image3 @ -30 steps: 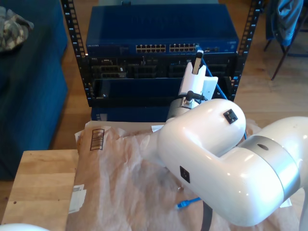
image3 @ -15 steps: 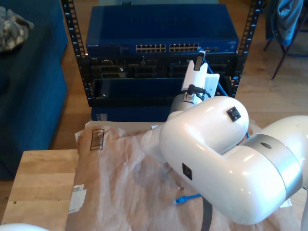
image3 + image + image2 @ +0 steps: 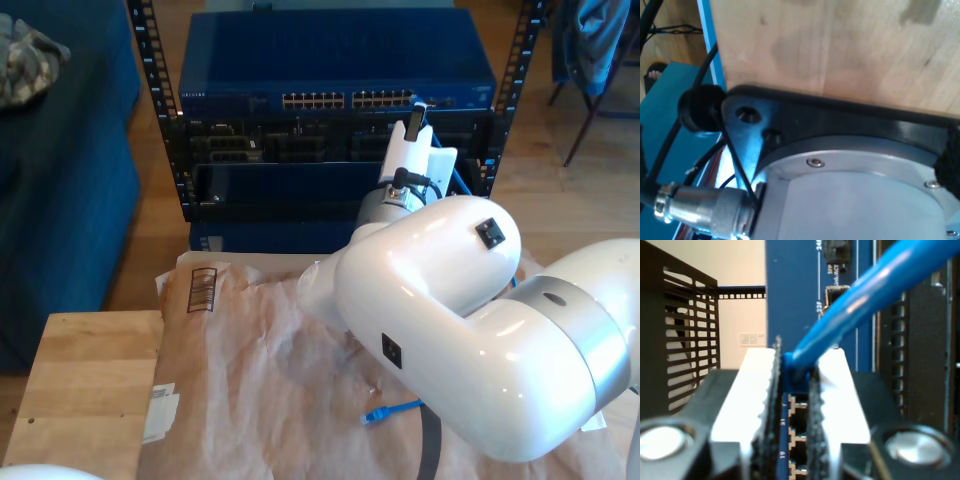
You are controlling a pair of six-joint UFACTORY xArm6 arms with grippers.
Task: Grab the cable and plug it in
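My second gripper (image 3: 792, 405) is shut on the small blue plug (image 3: 792, 377) of the cable (image 3: 865, 295), whose bright blue cord runs away from the jaws. The toothed fingers (image 3: 769, 405) hold the plug right at the port row (image 3: 795, 440) of the blue switch, by the numbers 19 and 21. In the exterior view, my second gripper (image 3: 415, 115) reaches up to the end of the switch's port row (image 3: 345, 100) toward that view's right. The cable's other plug (image 3: 375, 416) lies loose on the brown paper (image 3: 240, 350).
The blue switch (image 3: 330, 60) sits in a black rack with perforated rails (image 3: 150, 70). Darker equipment (image 3: 290, 145) fills the rack below it. A wooden table (image 3: 85, 385) carries the paper. The first wrist view looks at wood (image 3: 840, 45) and a round metal mount (image 3: 850, 180).
My second gripper has edged up and closer to the switch's port row with the plug. The loose cable end on the paper has slid slightly toward the exterior view's left.
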